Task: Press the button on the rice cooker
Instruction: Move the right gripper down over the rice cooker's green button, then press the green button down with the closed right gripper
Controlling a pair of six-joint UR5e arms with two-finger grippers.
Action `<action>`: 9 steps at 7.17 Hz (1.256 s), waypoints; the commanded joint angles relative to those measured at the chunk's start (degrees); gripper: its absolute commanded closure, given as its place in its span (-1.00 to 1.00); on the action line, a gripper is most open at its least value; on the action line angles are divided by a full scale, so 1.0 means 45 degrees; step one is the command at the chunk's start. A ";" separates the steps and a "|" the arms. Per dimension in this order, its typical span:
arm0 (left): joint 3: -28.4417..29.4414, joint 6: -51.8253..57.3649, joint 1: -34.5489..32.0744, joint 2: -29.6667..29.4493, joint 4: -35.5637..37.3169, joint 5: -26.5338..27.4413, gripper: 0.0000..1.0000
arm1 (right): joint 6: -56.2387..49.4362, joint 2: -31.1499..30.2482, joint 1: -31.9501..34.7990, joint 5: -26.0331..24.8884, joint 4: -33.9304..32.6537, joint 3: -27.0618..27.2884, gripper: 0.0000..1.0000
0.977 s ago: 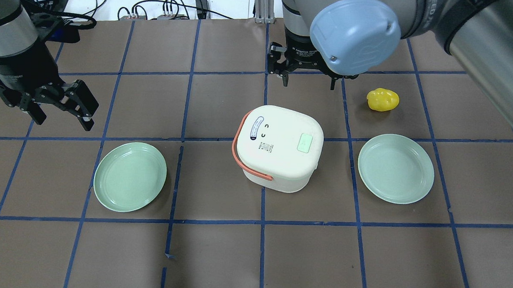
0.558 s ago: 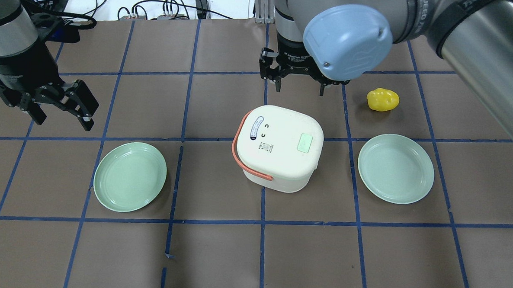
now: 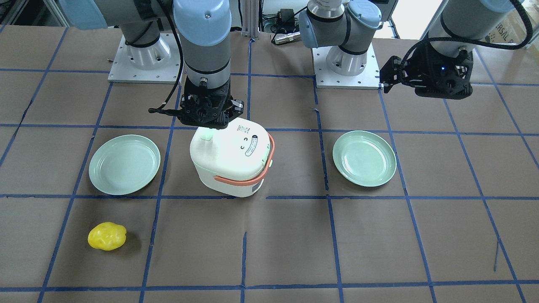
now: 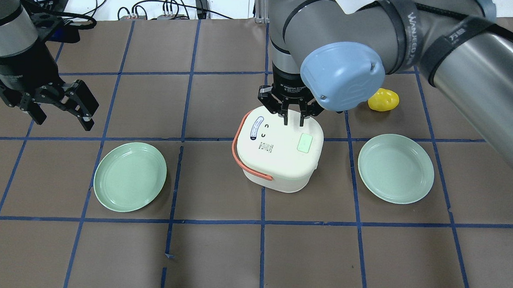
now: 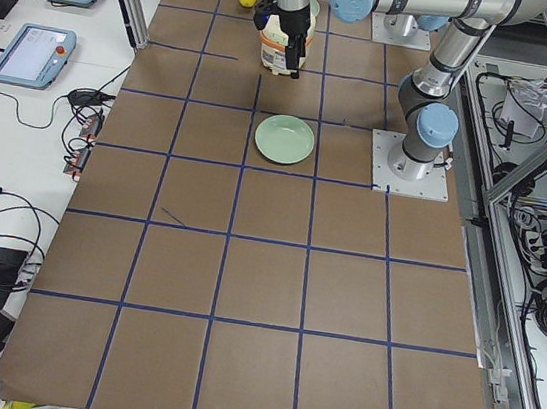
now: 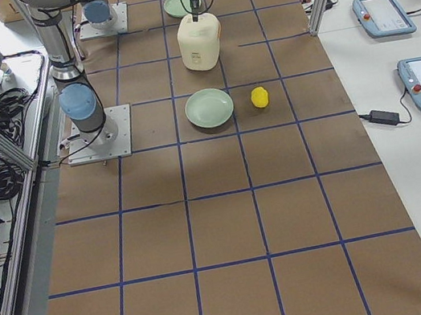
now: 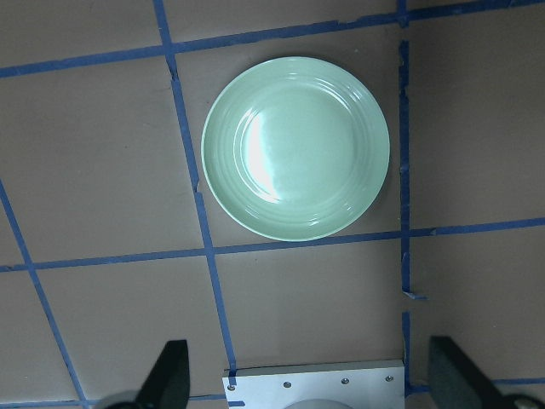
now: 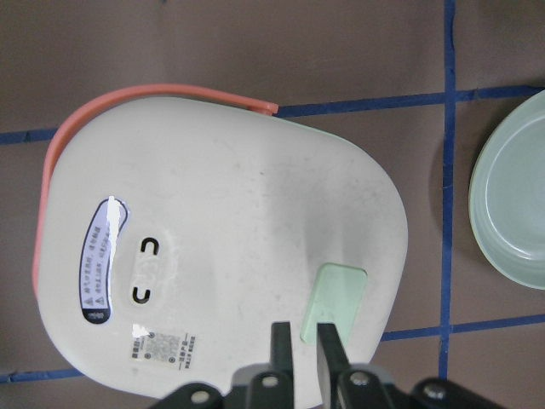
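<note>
Step in hand: final approach to the press. The rice cooker point(image 4: 278, 149) stands mid-tabletop. Its button point(image 8: 336, 294), a pale green tab, sits on the lid top near the edge facing the right plate point(image 4: 396, 168).

The right fingers point(image 8: 327, 345) hang over the lid's far side. They are drawn almost together with only a slit between, and they hold nothing. In the wrist view their tips lie just at the button's end. Whether they touch the lid, you cannot tell.

The left fingers point(image 7: 170, 379) are spread wide and bare, well apart above the left plate point(image 7: 296, 149).

Next move, in my judgement: shift the tips a little onto the tab's middle, then push straight down.

Clearances: the orange handle point(image 4: 239, 149) wraps the opposite side of the lid, away from the tab. The right plate is near the cooker but apart from it. A yellow object point(image 4: 386, 100) lies beyond, beside the right arm.
</note>
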 commanded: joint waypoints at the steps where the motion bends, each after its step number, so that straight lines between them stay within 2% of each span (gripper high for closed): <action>1: 0.0000 0.0000 0.0000 0.0000 0.0000 0.0000 -1.00 | -0.0729 -0.0529 -0.0177 0.0023 -0.0838 0.1035 0.56; 3: 0.0000 0.0000 0.0000 0.0000 0.0000 0.0000 -1.00 | -0.1702 -0.0530 -0.0488 -0.0074 -0.2340 0.1700 0.48; 6: 0.0000 0.0000 0.0000 0.0001 0.0000 0.0000 -1.00 | -0.1590 -0.0628 -0.0470 0.0004 -0.2405 0.2114 0.48; 9: 0.0000 0.0000 0.0000 0.0000 0.0000 0.0000 -1.00 | -0.1220 -0.1017 -0.0451 0.0023 -0.2424 0.2776 0.66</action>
